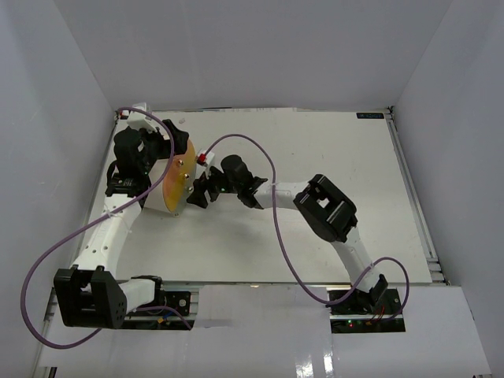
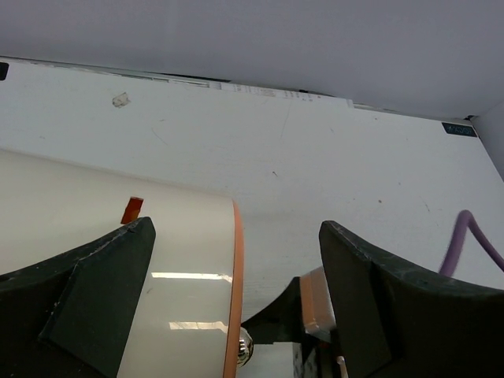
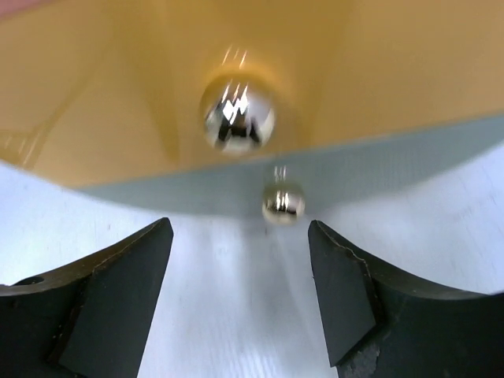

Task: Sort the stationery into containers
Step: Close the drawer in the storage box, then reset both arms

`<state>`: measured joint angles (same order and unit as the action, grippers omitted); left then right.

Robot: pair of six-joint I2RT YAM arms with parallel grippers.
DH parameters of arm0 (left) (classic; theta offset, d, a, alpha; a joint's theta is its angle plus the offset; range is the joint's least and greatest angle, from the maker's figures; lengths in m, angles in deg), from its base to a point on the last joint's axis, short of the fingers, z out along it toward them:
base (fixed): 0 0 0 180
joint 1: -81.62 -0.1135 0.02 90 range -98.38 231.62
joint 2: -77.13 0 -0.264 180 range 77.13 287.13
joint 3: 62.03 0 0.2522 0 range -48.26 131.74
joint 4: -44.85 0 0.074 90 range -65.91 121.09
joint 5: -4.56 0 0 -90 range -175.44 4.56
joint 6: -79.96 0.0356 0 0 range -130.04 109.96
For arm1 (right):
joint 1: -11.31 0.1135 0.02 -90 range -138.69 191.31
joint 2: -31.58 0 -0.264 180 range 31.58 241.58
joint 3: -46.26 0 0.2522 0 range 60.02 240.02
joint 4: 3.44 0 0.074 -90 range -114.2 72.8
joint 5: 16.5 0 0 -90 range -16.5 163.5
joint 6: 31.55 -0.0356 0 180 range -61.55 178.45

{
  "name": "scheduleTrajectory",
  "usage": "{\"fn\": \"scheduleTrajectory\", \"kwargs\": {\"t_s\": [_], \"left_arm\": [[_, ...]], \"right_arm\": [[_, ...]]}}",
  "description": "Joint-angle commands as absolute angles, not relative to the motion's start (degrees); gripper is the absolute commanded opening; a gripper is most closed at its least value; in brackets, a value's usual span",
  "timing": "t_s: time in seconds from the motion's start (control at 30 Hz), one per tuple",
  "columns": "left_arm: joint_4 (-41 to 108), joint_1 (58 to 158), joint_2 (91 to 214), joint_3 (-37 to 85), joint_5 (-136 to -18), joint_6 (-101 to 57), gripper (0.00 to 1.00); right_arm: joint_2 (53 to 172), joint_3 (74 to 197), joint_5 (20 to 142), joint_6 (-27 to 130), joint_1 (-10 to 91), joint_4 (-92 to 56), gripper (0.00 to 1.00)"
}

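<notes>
The container (image 1: 168, 194) is a cream cylinder lying on its side at the table's left, its orange round face (image 3: 118, 94) turned right. My left gripper (image 1: 167, 148) hangs over its top; in the left wrist view it (image 2: 236, 228) is open, one finger across the cream body (image 2: 118, 236) and the other clear of the orange rim (image 2: 236, 268). My right gripper (image 1: 198, 187) faces the orange face. It (image 3: 240, 228) is open and holds nothing, the lower shiny knob (image 3: 282, 203) just ahead of its fingertips and a larger knob (image 3: 236, 114) above. The stationery is out of view.
The small white-and-red piece (image 1: 205, 157) beside the orange face is the cable connector on my right wrist. Purple cables (image 1: 276, 205) loop over the white table (image 1: 331, 150). White walls close in the left, back and right sides.
</notes>
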<state>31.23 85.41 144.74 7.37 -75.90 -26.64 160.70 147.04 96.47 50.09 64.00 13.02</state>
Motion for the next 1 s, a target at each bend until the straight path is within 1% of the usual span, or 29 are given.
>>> {"fn": "scheduleTrajectory", "kwargs": {"t_s": [0.0, 0.13, 0.17, 0.3, 0.37, 0.4, 0.43, 0.47, 0.5, 0.53, 0.6, 0.67, 0.7, 0.77, 0.87, 0.97], "left_arm": [[23.2, 85.1, 144.3, 6.8, -75.8, -27.8, 0.97], [19.7, 85.1, 143.9, 12.2, -76.7, -26.7, 0.98], [19.1, 85.1, 143.6, 13.2, -77.0, -26.5, 0.98], [16.2, 85.1, 142.3, 18.8, -77.5, -25.6, 0.98], [13.9, 85.1, 141.2, 22.2, -77.5, -24.8, 0.98], [13.1, 85.2, 139.8, 23.3, -77.5, -24.5, 0.98], [11.2, 85.1, 138.8, 24.3, -77.6, -23.9, 0.98], [10.4, 85.1, 137.9, 25.3, -77.7, -23.5, 0.98], [9.6, 85.1, 135.4, 26.8, -78.0, -22.3, 0.98], [7.6, 85.1, 134.3, 27.5, -78.1, -21.6, 0.98], [3.6, 85.2, 130.9, 29.8, -79.5, -19.7, 0.98], [1.4, 85.2, 128.4, 30.7, -80.8, -18.9, 0.98], [-0.1, 85.2, 126.0, 31.2, -81.8, -18.4, 0.98], [-1.4, 85.2, 123.7, 31.1, -82.6, -18.3, 0.98], [-4.0, 85.5, 119.8, 30.8, -83.2, -19.0, 0.98], [-6.4, 86.8, 117.1, 30.6, -83.7, -20.4, 0.98]], "right_arm": [[150.6, 141.3, 93.2, 52.8, 63.6, 16.6, 0.77], [138.1, 133.2, 88.8, 55.8, 62.6, 11.9, 0.81], [136.0, 132.2, 87.8, 57.0, 62.1, 10.4, 0.84], [123.1, 130.0, 79.3, 61.0, 61.0, -1.2, 0.90], [118.6, 128.8, 71.0, 62.4, 60.5, -4.5, 0.93], [114.1, 128.3, 67.8, 63.6, 60.4, -6.0, 0.94], [111.4, 127.8, 62.2, 64.2, 60.2, -8.5, 0.95], [108.9, 127.2, 59.4, 65.0, 60.1, -9.2, 0.97], [103.8, 125.6, 56.3, 66.7, 60.0, -9.8, 0.98], [101.0, 125.0, 50.6, 67.4, 60.0, -10.7, 0.98], [93.5, 123.6, 43.6, 69.7, 59.7, -11.9, 0.96], [88.9, 123.5, 39.6, 70.8, 59.6, -14.9, 0.90], [84.5, 123.3, 36.5, 71.1, 59.6, -16.0, 0.90], [80.1, 122.8, 33.8, 70.9, 59.6, -18.7, 0.90], [69.0, 120.5, 30.4, 70.6, 59.6, -20.7, 0.90], [62.5, 118.7, 26.6, 69.9, 59.6, -23.5, 0.90]]}}
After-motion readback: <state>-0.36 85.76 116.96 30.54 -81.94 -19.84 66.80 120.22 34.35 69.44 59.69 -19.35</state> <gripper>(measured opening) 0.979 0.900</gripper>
